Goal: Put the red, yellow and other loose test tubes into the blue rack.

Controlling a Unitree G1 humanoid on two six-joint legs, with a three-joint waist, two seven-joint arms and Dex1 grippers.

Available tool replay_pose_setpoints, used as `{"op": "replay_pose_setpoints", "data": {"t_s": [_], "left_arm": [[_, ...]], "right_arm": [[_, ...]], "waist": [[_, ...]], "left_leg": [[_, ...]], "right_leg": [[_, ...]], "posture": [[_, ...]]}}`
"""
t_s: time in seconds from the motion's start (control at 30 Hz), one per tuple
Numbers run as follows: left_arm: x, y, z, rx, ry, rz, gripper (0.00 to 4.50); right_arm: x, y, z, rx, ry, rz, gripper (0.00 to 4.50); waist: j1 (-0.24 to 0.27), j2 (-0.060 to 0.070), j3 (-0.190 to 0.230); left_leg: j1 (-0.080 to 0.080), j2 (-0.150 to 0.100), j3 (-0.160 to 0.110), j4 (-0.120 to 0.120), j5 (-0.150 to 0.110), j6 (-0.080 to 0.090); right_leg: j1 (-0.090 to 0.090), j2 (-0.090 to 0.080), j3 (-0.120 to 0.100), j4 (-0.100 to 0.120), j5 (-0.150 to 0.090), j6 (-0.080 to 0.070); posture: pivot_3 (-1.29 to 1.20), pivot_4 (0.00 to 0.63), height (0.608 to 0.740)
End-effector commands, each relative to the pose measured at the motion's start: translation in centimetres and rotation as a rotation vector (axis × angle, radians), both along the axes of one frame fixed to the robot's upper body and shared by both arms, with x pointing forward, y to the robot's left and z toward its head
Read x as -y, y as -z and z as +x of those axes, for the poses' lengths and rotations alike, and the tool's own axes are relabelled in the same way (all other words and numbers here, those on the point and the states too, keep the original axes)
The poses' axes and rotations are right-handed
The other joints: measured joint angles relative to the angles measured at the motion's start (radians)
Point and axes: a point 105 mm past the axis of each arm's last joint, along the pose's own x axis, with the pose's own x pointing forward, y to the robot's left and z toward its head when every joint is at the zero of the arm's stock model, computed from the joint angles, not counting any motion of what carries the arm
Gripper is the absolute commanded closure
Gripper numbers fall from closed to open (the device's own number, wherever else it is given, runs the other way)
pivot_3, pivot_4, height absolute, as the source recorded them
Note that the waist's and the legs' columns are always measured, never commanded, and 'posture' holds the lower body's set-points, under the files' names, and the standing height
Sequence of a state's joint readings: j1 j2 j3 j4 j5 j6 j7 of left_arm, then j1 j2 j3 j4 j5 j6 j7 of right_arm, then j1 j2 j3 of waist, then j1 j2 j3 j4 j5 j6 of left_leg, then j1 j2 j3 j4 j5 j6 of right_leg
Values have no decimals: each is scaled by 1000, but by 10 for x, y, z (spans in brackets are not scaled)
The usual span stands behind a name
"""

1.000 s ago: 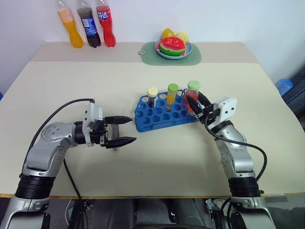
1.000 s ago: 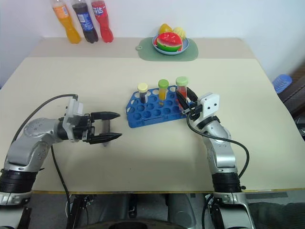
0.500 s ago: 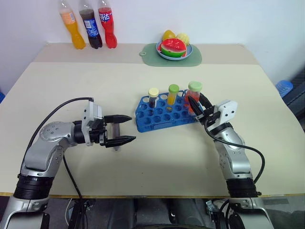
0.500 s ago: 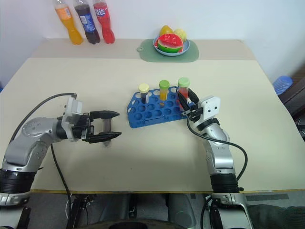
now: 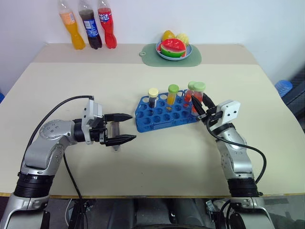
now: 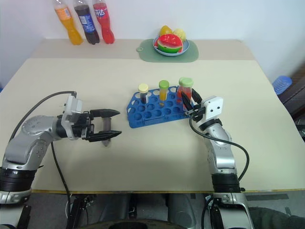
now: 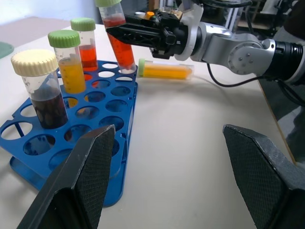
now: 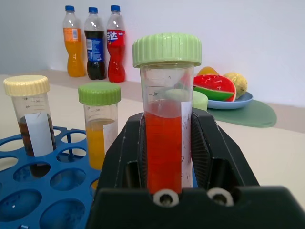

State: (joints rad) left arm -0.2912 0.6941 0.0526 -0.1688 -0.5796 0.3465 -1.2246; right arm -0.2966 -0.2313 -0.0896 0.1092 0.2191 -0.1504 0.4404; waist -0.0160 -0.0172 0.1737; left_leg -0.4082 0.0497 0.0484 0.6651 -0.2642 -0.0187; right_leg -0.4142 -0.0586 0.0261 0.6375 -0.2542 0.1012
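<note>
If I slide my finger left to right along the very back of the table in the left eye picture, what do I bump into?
Orange bottle → dark cola bottle → red bottle → green mat holding the fruit plate.

Head pair overhead — wrist cameras close

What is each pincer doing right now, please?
Left pincer: open, holding nothing.
Right pincer: shut on the red test tube, beside the blue rack.
</note>
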Motion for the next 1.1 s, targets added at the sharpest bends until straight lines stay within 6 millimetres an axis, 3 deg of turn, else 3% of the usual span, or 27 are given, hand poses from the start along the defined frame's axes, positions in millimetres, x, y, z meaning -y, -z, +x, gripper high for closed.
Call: {"op": "replay_pose_setpoints", "data": {"t_s": [0.03, 0.3, 0.5, 0.67, 0.83, 0.97, 1.1], "left_arm": [[2, -9, -2, 32, 14, -12, 778], [2, -11, -3, 32, 8, -14, 778], [3, -10, -3, 29, 6, -20, 778], [5, -9, -2, 26, 10, -25, 778], [10, -6, -1, 19, 22, -37, 778], [14, -4, -2, 13, 35, -49, 778], [18, -3, -2, 6, 49, -52, 778]], "right_arm": [[-3, 6, 4, -15, 0, 16, 3645], [-9, 13, 6, -35, -35, 45, 3645], [-2, 4, -1, -2, -3, -29, 843], [4, -6, -22, -76, -40, -158, 843], [24, -16, -56, -271, -28, -295, 843], [53, -16, -67, -535, 7, -291, 843], [96, -13, -56, -783, 157, -256, 843]], "waist": [[0, 0, 0], [-6, 0, 0], [-2, 1, 0], [5, 1, 1], [4, 1, 1], [3, 0, 0], [2, 0, 0]], "left_leg": [[0, 0, 0, 0, 0, 0], [1, 1, 0, 0, 0, 0], [0, 1, 0, -1, 0, 0], [0, 0, 0, -1, 0, 0], [0, 0, 0, -1, 0, 0], [0, 0, 0, -1, 0, 0], [0, 0, 0, -1, 0, 0]], "right_leg": [[0, 0, 0, 0, 0, 0], [0, 0, 0, 0, 0, 0], [-1, 0, 0, 0, 0, 0], [0, -1, 0, 0, 0, 0], [0, -1, 0, -1, 0, -1], [0, -1, 0, -3, -1, -1], [0, -1, 0, -4, -1, -2]], "posture": [[0, 150, 740], [0, 150, 740], [0, 150, 740], [0, 150, 740], [0, 150, 740], [0, 150, 740], [0, 150, 740]]}}
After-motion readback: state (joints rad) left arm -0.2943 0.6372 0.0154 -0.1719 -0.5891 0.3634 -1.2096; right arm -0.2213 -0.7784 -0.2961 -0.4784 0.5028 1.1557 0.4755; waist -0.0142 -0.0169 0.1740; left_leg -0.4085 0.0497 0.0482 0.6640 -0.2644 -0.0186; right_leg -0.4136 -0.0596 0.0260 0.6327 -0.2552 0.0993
